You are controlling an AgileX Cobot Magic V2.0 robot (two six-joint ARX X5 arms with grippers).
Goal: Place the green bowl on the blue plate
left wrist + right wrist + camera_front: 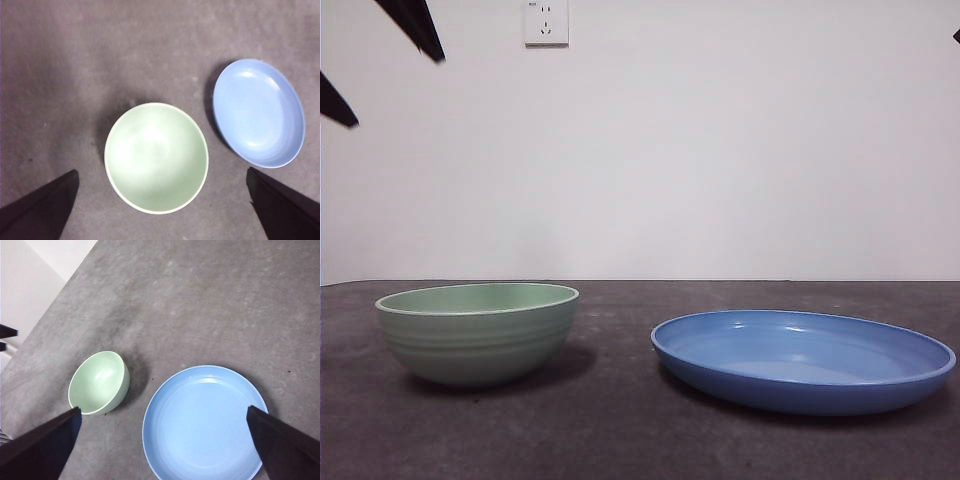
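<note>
Green bowl (477, 332), a pale mint, ridged, rigid and probably smooth-glazed round bowl at lower left of the front view, apart from the glossy blue plate (803, 360) at lower right, is best pinched at its rim by the left gripper (160, 220), jaws spread wide above it; right gripper (162, 460) likewise spread.

A plain white wall (720, 150) rises behind the dark grey table (620, 430); 1 white socket (546, 21) sits at 11 o'clock.
</note>
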